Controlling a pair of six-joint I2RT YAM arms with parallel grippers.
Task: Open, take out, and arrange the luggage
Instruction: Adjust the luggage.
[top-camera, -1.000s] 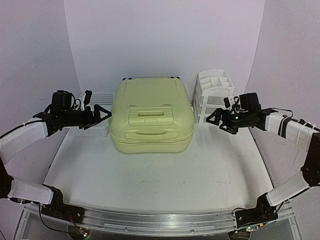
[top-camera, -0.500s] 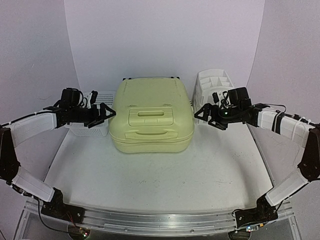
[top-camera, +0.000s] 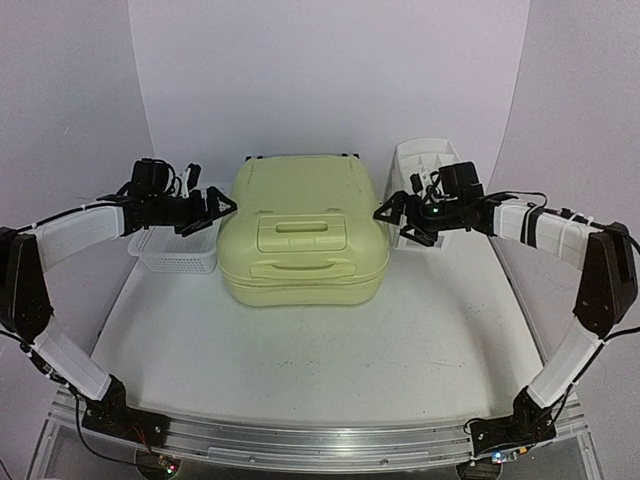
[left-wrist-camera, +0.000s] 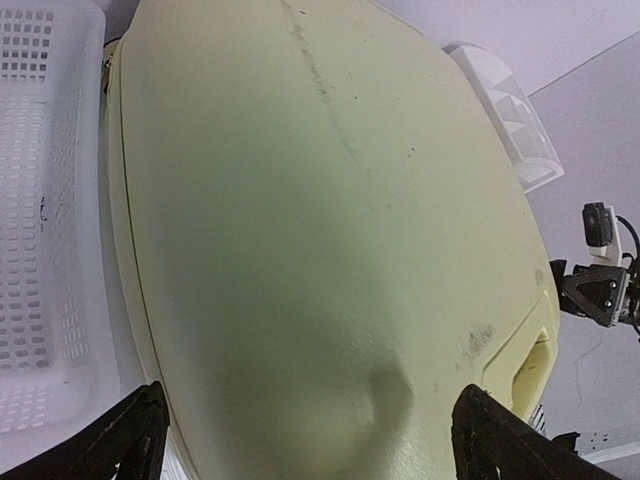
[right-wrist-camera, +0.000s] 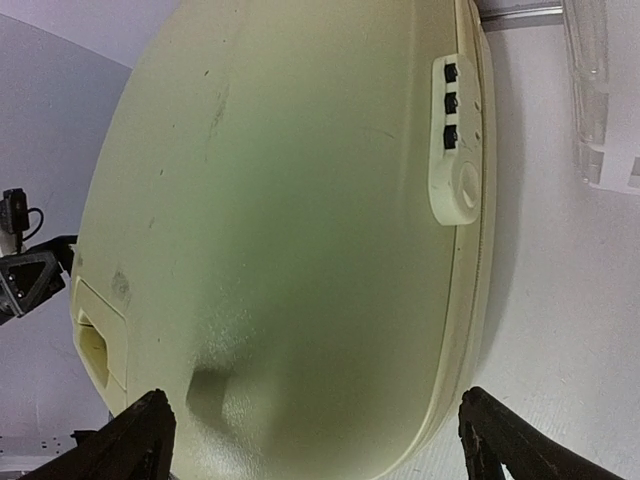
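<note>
Backdrop: plain pale lilac walls on all sides, white table underneath, both arms reaching in from the near edge.
Luggage: lying flat and shut at the back-middle of the table, pale yellow-green shell facing up. It's easily the biggest thing there.
Handle: moulded recess on the top face, towards the near edge.
Lock panel: cream strip with three small black dials and a round button, on the seam of the right-hand side. Only the right wrist view really shows it.
Left gripper: jaws spread wide with nothing between them, level with the left side of the case. Its wrist view shows a dark finger at each bottom corner with the shell filling the space between. Can't tell if it's actually touching.
Right gripper: same deal, mirrored — jaws wide apart, holding nothing, right up at the right side of the case about level with the handle. Contact is unclear here too.
Mesh basket: white, just beside the case on its left, below the left gripper.
Drawer organizer: white, standing just beside the case on the right, behind the right gripper.
</note>
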